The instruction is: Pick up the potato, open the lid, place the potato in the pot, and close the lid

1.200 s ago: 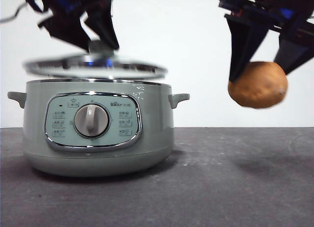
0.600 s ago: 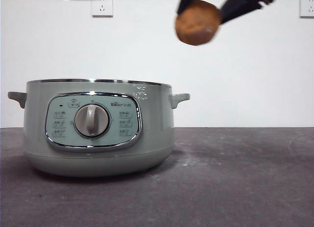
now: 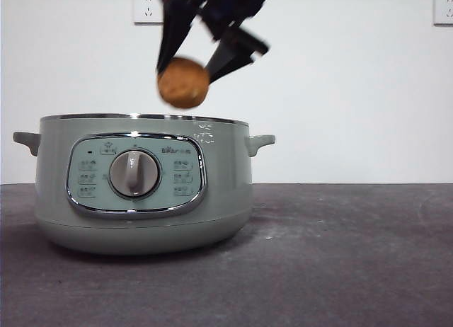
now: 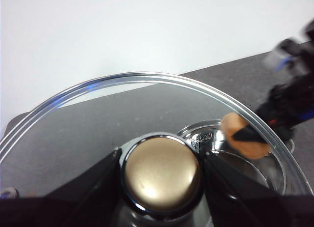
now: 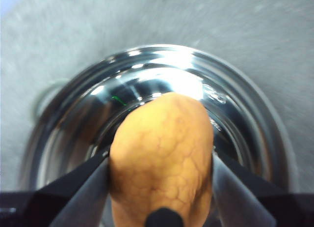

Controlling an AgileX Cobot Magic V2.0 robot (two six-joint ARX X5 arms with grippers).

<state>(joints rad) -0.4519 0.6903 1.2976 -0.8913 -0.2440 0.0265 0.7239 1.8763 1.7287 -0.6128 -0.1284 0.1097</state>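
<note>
My right gripper (image 3: 185,78) is shut on the orange-brown potato (image 3: 183,82) and hangs just above the open mouth of the pale green pot (image 3: 141,182). In the right wrist view the potato (image 5: 162,156) sits between the jaws, over the pot's shiny steel bowl (image 5: 157,84). My left gripper (image 4: 161,174) is shut on the round knob (image 4: 161,173) of the glass lid (image 4: 98,119), held high and off to the side. Through the lid I see the potato (image 4: 243,136) and the other gripper (image 4: 282,111). The lid is out of the front view.
The pot stands at the left of a dark grey table (image 3: 340,256) in front of a white wall. Two wall sockets (image 3: 147,7) sit high on the wall. The pot's side handles (image 3: 260,141) stick out left and right.
The right gripper has carried the potato leftward, up and then down, from the right to just above the pot's opening. The lid has risen out of the front view.
</note>
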